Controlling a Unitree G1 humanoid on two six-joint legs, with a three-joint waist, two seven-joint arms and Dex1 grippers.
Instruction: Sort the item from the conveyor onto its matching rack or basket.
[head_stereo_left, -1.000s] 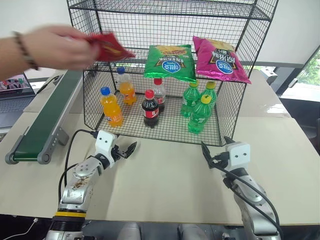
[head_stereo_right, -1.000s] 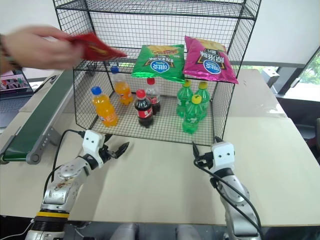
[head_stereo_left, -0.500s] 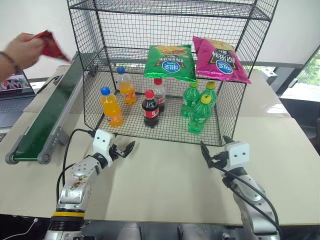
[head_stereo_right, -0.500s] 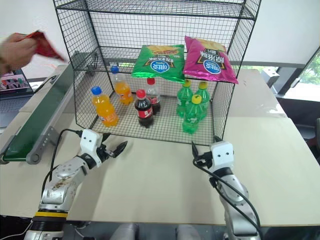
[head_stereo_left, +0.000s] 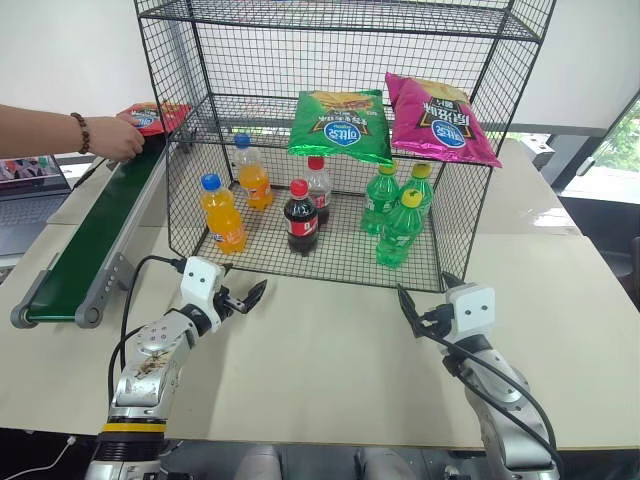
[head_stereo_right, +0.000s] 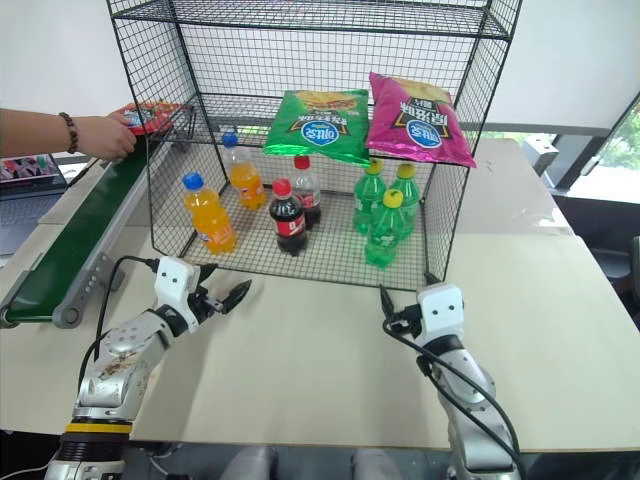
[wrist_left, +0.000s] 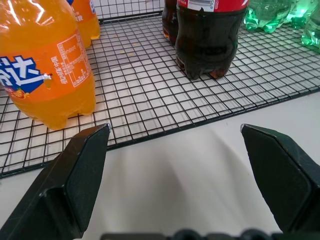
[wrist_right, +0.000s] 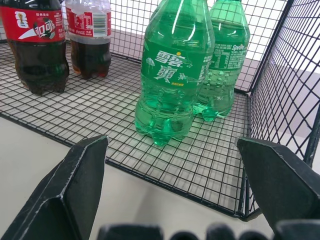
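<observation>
The item, a red chip bag (head_stereo_left: 155, 115), lies at the far end of the conveyor (head_stereo_left: 95, 235), and a person's hand (head_stereo_left: 115, 137) rests on it. The tall black wire rack (head_stereo_left: 480, 190) stands at the middle of the table, right of the belt. My left gripper (head_stereo_left: 243, 296) hovers open over the table in front of the rack's left corner, far from the bag. In the left wrist view the fingers (wrist_left: 82, 170) frame bare table and the edge of the rack's floor. My right gripper (head_stereo_left: 423, 290) is open and empty before the rack's right corner.
A green chip bag (head_stereo_left: 340, 125) and a magenta chip bag (head_stereo_left: 440, 120) lie on the rack's middle tier. Orange soda (head_stereo_left: 222, 213), cola (head_stereo_left: 301, 218) and green bottles (head_stereo_left: 400, 225) stand on its bottom tier. A laptop (head_stereo_left: 30, 190) sits at far left. Bare table (head_stereo_left: 330, 360) lies in front.
The person's hand has carried the red bag from in front of the rack leftward and down onto the far end of the belt. Both grippers have stayed in place, open.
</observation>
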